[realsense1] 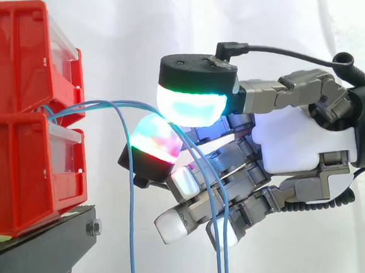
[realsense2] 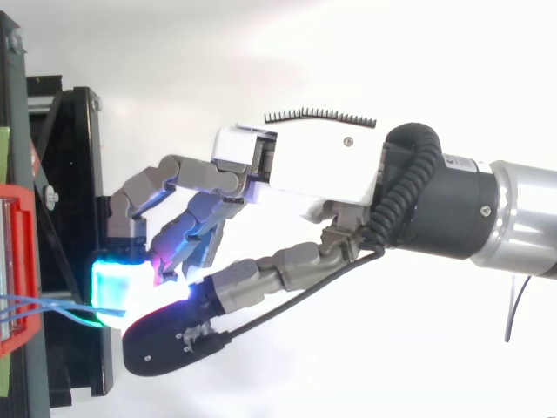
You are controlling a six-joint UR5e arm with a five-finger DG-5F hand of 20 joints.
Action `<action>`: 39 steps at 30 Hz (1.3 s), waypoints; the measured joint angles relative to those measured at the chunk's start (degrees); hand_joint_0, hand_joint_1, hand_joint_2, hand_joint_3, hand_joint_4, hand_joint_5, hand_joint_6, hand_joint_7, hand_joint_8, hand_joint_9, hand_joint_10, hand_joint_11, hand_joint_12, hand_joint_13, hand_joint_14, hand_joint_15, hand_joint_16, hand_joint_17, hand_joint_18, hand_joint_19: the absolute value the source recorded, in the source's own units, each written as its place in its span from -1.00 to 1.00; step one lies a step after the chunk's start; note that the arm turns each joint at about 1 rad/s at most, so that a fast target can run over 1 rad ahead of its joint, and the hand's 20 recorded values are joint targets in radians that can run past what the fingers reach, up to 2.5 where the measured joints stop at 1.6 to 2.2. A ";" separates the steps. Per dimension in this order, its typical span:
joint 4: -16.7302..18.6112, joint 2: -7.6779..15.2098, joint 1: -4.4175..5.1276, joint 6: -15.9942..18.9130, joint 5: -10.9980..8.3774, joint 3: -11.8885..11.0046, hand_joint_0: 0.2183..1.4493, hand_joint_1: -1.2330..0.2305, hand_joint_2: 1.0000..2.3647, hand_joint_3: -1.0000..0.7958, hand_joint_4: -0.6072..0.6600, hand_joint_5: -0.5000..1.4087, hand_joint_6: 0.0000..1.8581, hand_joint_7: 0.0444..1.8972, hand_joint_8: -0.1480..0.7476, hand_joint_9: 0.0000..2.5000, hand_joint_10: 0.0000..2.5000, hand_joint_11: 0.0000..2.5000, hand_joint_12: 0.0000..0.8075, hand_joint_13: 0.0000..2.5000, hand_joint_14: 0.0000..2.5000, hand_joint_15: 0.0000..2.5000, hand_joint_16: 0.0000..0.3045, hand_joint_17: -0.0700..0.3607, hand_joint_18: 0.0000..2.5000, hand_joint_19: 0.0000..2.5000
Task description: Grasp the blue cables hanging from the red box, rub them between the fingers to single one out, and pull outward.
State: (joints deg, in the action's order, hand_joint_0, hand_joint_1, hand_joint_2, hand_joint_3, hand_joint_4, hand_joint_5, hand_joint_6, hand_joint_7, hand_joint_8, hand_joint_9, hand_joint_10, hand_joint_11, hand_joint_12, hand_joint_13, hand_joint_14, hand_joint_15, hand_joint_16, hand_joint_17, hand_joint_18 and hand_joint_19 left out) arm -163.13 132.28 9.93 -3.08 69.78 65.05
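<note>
Several blue cables (realsense1: 133, 203) from the red bin (realsense1: 21, 174) are pinched between glowing pads (realsense1: 189, 101) of the robot hand (realsense1: 284, 144).

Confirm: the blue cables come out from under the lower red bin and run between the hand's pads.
No: the side view shows the blue cables coming out above the lower red bin, then running between the hand's pads.

The red bins (realsense1: 14, 93) are glossy plastic with clear plastic fronts. The stand (realsense1: 39, 249) is matt black metal with a bright metal bolt (realsense1: 95, 227). The blue cables (realsense1: 131, 197) have smooth sheathing. The hand (realsense1: 290, 140) has a smooth white plastic shell, matt grey links and translucent pads (realsense1: 189, 104).
</note>
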 measured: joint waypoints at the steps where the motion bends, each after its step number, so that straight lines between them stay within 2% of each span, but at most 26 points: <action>1: 0.00 0.00 -0.01 0.00 0.00 0.00 -0.39 -0.20 -0.99 0.01 0.29 -0.66 -0.06 0.00 0.37 -0.24 -0.99 -0.43 0.32 -0.34 -0.99 -0.66 -0.50 0.12 -0.20 -0.58; 2: 0.00 0.00 -0.02 0.00 0.00 -0.01 -0.38 -0.27 -0.99 0.04 0.30 -0.66 -0.05 -0.01 0.37 -0.25 -0.99 -0.42 0.31 -0.35 -0.99 -0.67 -0.50 0.12 -0.20 -0.58; 5: -0.04 0.00 -0.01 0.00 0.00 -0.01 -0.38 -0.28 -0.99 0.06 0.31 -0.66 -0.05 -0.02 0.35 -0.24 -0.99 -0.43 0.31 -0.34 -0.99 -0.66 -0.50 0.12 -0.19 -0.59; 7: -0.07 0.00 -0.01 0.00 0.00 -0.01 -0.40 -0.24 -1.00 0.05 0.31 -0.65 -0.05 0.00 0.35 -0.22 -0.99 -0.46 0.32 -0.33 -0.99 -0.66 -0.48 0.15 -0.17 -0.58; 8: -0.11 0.01 -0.01 0.00 0.00 -0.01 -0.44 -0.20 -0.89 0.02 0.30 -0.65 -0.05 0.01 0.35 -0.21 -0.99 -0.48 0.34 -0.32 -0.99 -0.67 -0.47 0.16 -0.16 -0.59; 11: -0.15 0.01 -0.01 0.00 0.00 -0.01 -0.46 -0.10 -0.82 -0.02 0.29 -0.65 -0.06 0.05 0.34 -0.21 -0.99 -0.49 0.34 -0.32 -0.99 -0.66 -0.47 0.17 -0.17 -0.58; 18: -0.17 0.01 0.00 0.00 -0.04 -0.01 -0.46 -0.02 -0.79 -0.02 0.27 -0.65 -0.06 0.05 0.34 -0.22 -0.99 -0.49 0.34 -0.33 -0.99 -0.66 -0.47 0.17 -0.18 -0.57; 19: -0.17 0.01 0.00 0.00 -0.05 -0.01 -0.45 -0.03 -0.81 -0.01 0.28 -0.65 -0.06 0.04 0.34 -0.22 -0.99 -0.49 0.34 -0.33 -0.99 -0.66 -0.47 0.17 -0.18 -0.57; 21: -0.20 0.02 0.00 0.00 -0.06 -0.01 -0.41 -0.15 -1.00 0.05 0.32 -0.65 -0.06 0.01 0.36 -0.23 -0.99 -0.48 0.34 -0.33 -0.99 -0.66 -0.48 0.15 -0.18 -0.57; 22: -0.22 0.01 0.00 0.00 -0.05 -0.01 -0.41 -0.16 -1.00 0.05 0.33 -0.65 -0.06 0.01 0.36 -0.23 -0.99 -0.48 0.33 -0.33 -0.99 -0.66 -0.48 0.15 -0.18 -0.57; 28: -0.34 0.01 0.00 0.19 -0.02 -0.01 -0.41 -0.25 -0.98 -0.06 0.33 -0.66 -0.06 0.02 0.31 -0.24 -0.99 -0.45 0.25 -0.35 -0.99 -0.65 -0.52 0.08 -0.23 -0.56; 33: -0.35 0.01 0.00 0.33 -0.01 -0.01 -0.47 -0.17 -0.98 -0.20 0.28 -0.66 -0.06 0.06 0.25 -0.27 -0.99 -0.44 0.17 -0.38 -0.99 -0.64 -0.57 0.00 -0.28 -0.53; 39: -0.35 0.02 0.00 0.35 -0.01 -0.01 -0.53 -0.09 -0.99 -0.36 0.30 -0.66 -0.06 0.05 0.27 -0.26 -0.99 -0.44 0.20 -0.37 -0.99 -0.64 -0.56 0.03 -0.27 -0.53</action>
State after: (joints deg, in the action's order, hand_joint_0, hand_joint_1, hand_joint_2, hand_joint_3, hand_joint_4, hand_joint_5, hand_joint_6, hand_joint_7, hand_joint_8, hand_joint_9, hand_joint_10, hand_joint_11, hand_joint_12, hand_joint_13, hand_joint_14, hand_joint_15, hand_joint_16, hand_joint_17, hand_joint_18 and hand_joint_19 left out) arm -163.48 132.30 9.93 -2.73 69.77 65.04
